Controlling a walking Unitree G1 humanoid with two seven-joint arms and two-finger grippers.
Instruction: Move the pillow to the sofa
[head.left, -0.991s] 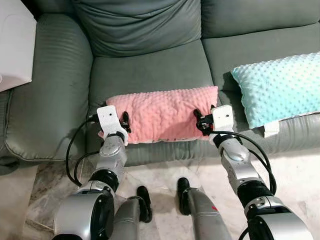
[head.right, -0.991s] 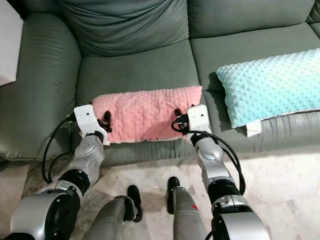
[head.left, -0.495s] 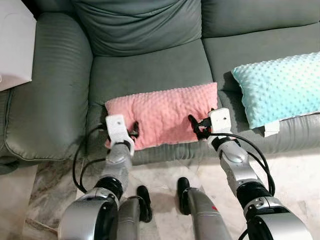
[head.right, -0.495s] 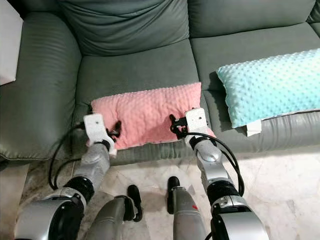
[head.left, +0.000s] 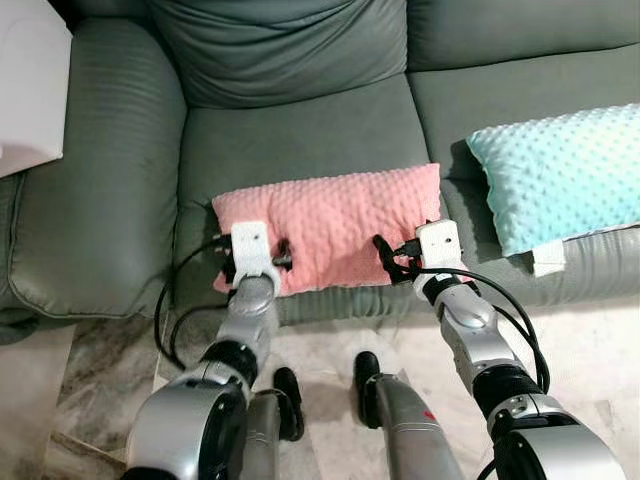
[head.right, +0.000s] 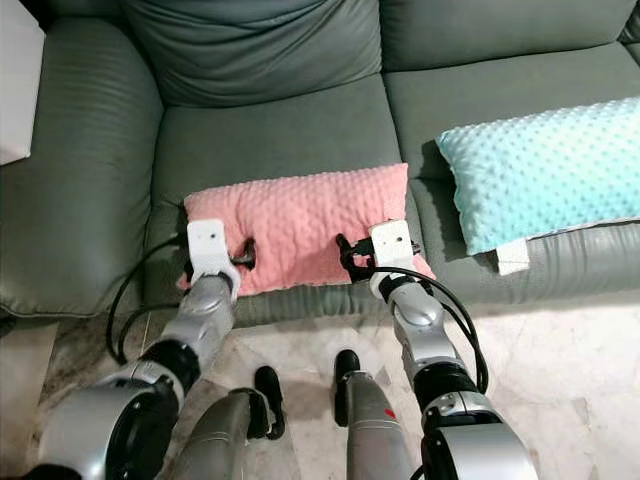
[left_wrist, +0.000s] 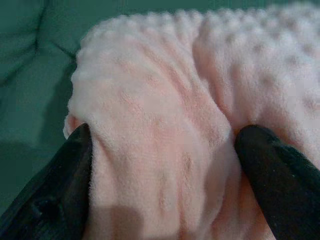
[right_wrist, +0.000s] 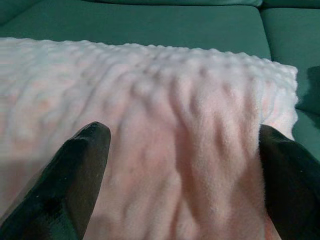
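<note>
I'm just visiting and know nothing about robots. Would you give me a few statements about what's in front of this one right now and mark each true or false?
1. The pink pillow lies on the sofa seat. True.
2. The left gripper and the right gripper are both at the pillow's near edge. True.
3. The turquoise pillow is stacked on top of the pink one. False: it lies apart, on the next seat cushion toward the robot's right.
4. The right gripper's fingers are pinched tightly together. False: in the right wrist view they stand spread, with pink fabric between them.
5. The sofa is bright red. False: it is grey-green.
</note>
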